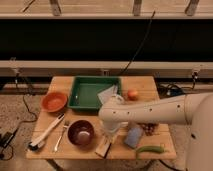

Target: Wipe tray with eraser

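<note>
My hand (111, 137) hangs low over the bench (62, 82), on the near side of the tray (87, 92) and just past its right front corner, pointing down with the fingers clenched. It sits right at the far end of the eraser (102, 149). I cannot tell whether the block is actually caught between the fingers or only lies under them. The eraser is a small tan block lying on the wood close to the bench's front edge, well clear of the tray and slightly angled. My arm (150, 112) comes in from the right and crosses the bench in front of the tray, overlapping its right front corner in my view. The tray itself is green with raised sides and sits at the back of the bench, about in the middle. A pale sheet (107, 93) leans in its right half. Left of the tray, near its front corner, stands an orange bowl (54, 101). In front of the tray, left of my hand, is a dark bowl (81, 132), with a fork (61, 136) and a white-handled brush (46, 134) further left. Right of the tray, just beside its wall, lies a round orange fruit (132, 94). In front of the tray and right of my hand are a blue-grey sponge (134, 136) and a green pepper (150, 149).
</note>
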Controlling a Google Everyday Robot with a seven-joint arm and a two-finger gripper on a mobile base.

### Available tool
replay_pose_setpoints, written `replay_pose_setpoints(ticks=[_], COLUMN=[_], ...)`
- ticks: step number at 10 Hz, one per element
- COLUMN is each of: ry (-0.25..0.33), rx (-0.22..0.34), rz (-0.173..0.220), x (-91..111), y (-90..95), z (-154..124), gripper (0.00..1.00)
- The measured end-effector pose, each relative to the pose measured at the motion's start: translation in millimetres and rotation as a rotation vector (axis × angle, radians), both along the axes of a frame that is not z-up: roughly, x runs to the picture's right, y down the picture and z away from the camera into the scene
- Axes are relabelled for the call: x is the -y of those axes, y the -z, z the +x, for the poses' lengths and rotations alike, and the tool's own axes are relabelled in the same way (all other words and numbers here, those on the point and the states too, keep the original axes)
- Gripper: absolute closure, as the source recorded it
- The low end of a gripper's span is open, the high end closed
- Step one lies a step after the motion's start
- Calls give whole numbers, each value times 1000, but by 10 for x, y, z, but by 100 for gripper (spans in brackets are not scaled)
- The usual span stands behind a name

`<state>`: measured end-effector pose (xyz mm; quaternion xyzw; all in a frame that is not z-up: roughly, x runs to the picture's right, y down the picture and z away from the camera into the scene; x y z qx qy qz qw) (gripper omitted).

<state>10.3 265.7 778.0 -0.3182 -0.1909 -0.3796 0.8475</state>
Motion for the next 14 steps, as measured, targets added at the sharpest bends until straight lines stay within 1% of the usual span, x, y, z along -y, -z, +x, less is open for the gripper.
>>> replay_pose_setpoints(ticks=[1, 4, 5, 6, 7, 8, 9, 10, 11, 12, 13, 14], ry=[3, 23, 29, 34, 36, 34, 35, 32, 25, 5, -4, -5], rx=[20, 75, 104, 120, 128, 136, 143, 150, 157, 172, 173, 176], rz=[-1, 5, 24, 43, 63, 99, 131, 153, 192, 214, 222, 221], x=[34, 236, 395, 548, 687, 929, 1124, 1270, 1495, 1650, 1704, 1702], y=[77, 319, 450, 548, 609, 666, 708, 752, 809, 895, 920, 925], z=[-48, -215, -331, -403, -450, -519, -585, -636, -656, -642, -601, -615], gripper=[100, 100, 100, 100, 100, 100, 100, 100, 100, 100, 100, 100])
